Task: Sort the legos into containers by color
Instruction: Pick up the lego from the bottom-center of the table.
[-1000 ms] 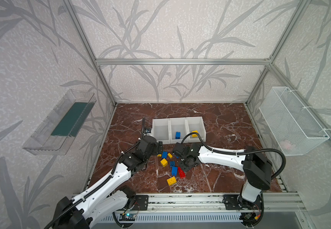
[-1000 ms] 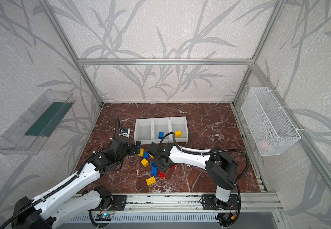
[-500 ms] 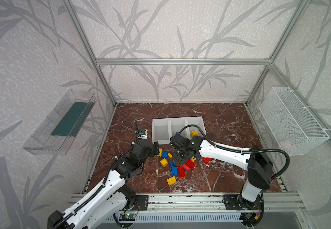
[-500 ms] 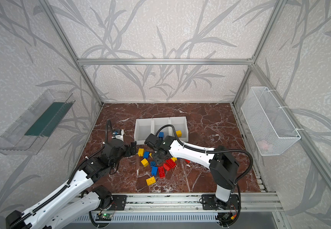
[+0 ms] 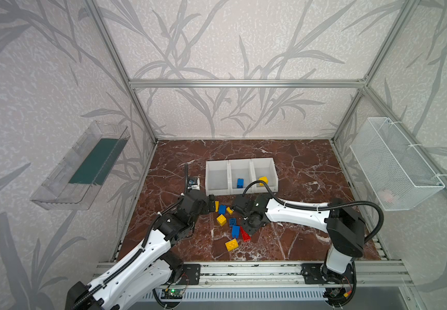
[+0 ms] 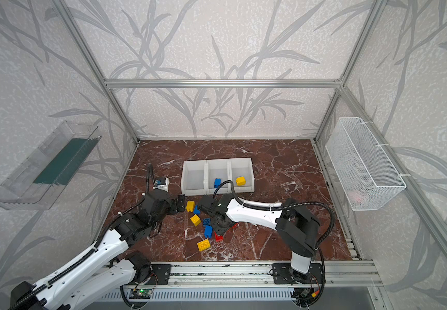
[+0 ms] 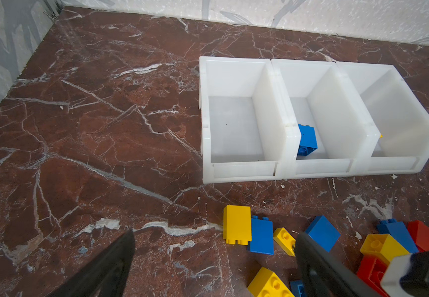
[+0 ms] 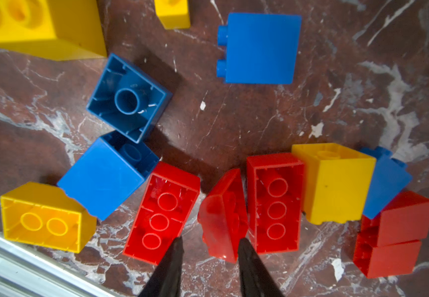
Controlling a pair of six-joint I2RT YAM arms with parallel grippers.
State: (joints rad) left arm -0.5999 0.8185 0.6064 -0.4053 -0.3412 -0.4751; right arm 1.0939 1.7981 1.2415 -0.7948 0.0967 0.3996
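Now, R claw (image 8: 209, 239) ajar — astride red brick (image 8: 221, 205)

Around my counter (image 5: 297, 166), red-brown marble with white veins, stand pale leaf-patterned walls (image 5: 230, 40) in a metal frame (image 5: 244, 83). Left of it hangs a clear tray (image 5: 64, 188); right, a wire basket (image 5: 394, 166).

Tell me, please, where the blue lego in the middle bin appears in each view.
In a top view: blue lego near centre.
In a top view: blue lego near centre.
Left wrist: blue lego in the middle bin, half behind its wall.
Right wrist: not in it.
Shared landmark: the three white bins.
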